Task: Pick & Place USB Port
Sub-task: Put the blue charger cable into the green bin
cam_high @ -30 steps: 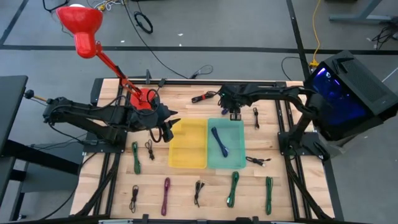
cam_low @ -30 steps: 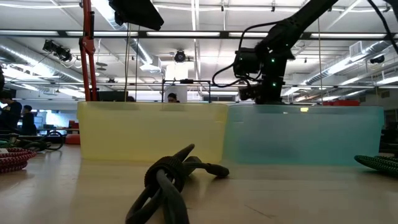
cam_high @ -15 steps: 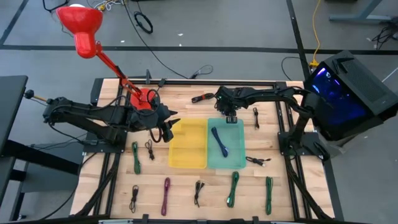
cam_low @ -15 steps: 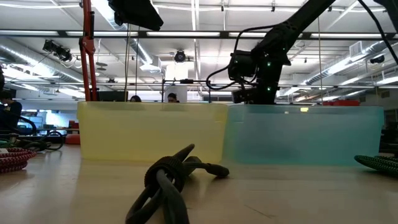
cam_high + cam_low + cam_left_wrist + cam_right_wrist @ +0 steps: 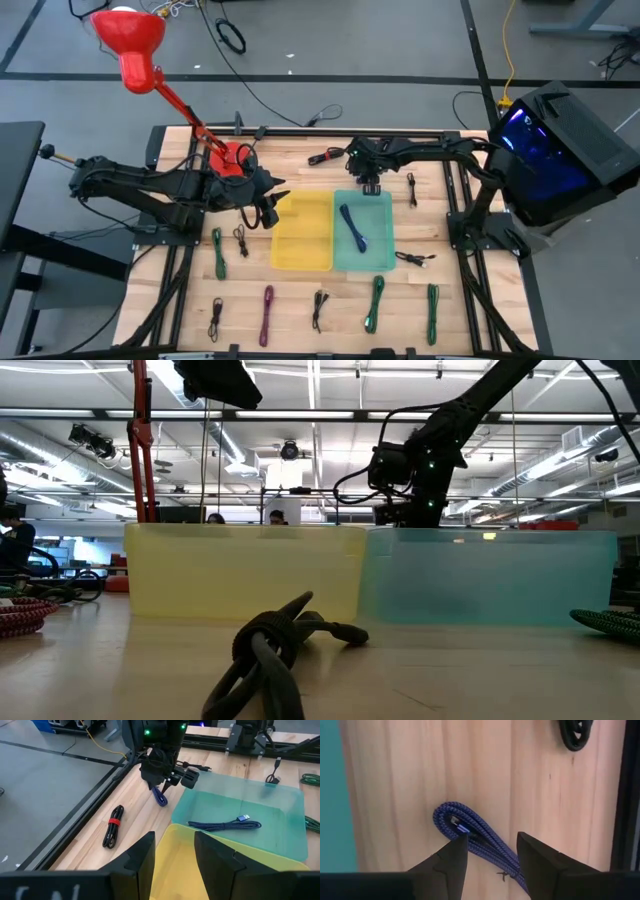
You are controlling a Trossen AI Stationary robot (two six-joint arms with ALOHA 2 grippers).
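Observation:
A blue braided USB cable (image 5: 470, 827) lies coiled on the wooden table just beyond the far wall of the teal bin (image 5: 390, 250); it also shows in the left wrist view (image 5: 160, 797). My right gripper (image 5: 487, 852) is open directly above it, one finger on each side, and hides it in the high view (image 5: 368, 178). A second blue cable (image 5: 355, 228) lies on the teal bin's floor. My left gripper (image 5: 172, 855) is open and waits over the left edge of the yellow bin (image 5: 300, 250).
Other bundled cables lie around the bins: green (image 5: 218, 252), purple (image 5: 267, 312), black (image 5: 320, 308), green (image 5: 374, 302), green (image 5: 432, 298), black (image 5: 412, 187), red-banded black (image 5: 322, 157). A red lamp (image 5: 130, 40) stands at the far left. A dark coil (image 5: 275, 650) lies before the bins.
My right gripper has moved a short way toward the table's left, by the teal bin's far wall. It has stayed open. The left arm and the cables have kept still.

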